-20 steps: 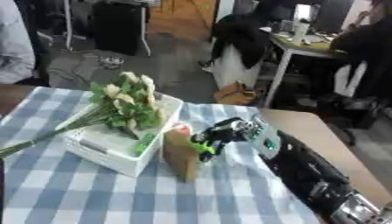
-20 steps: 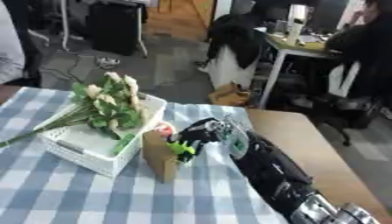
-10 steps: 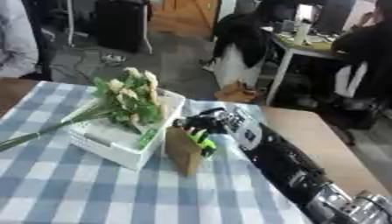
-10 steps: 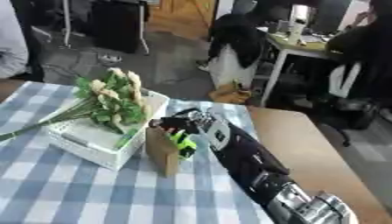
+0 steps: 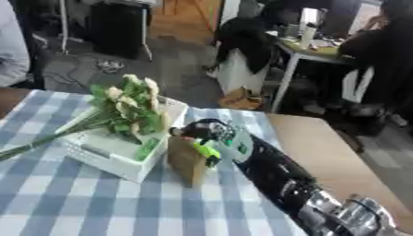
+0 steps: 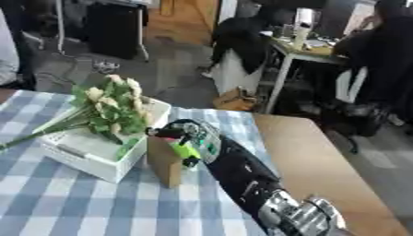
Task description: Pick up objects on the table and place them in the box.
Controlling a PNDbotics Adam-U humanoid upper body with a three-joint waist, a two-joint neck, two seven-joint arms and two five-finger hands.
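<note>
A white box (image 5: 105,156) stands on the checked tablecloth (image 5: 73,207). A bunch of pale flowers with green leaves (image 5: 129,108) lies across the box, its stems sticking out to the left. A brown upright packet (image 5: 187,162) stands against the box's right side. It has a reddish bit at its top and a bright green piece (image 5: 208,150) on its right. My right hand (image 5: 211,132) reaches in from the lower right. Its fingers are curled over the packet's top, beside the box's right side. My left hand shows in no view.
The bare wooden tabletop (image 5: 322,152) lies right of the cloth, with the table's far edge just behind the box. Beyond it are a desk (image 5: 315,48), chairs and seated people. Part of a person (image 5: 12,46) stands at the far left.
My right hand has moved left, from beside the brown packet to over its top near the box. The whole picture has also shifted, so the camera moved.
</note>
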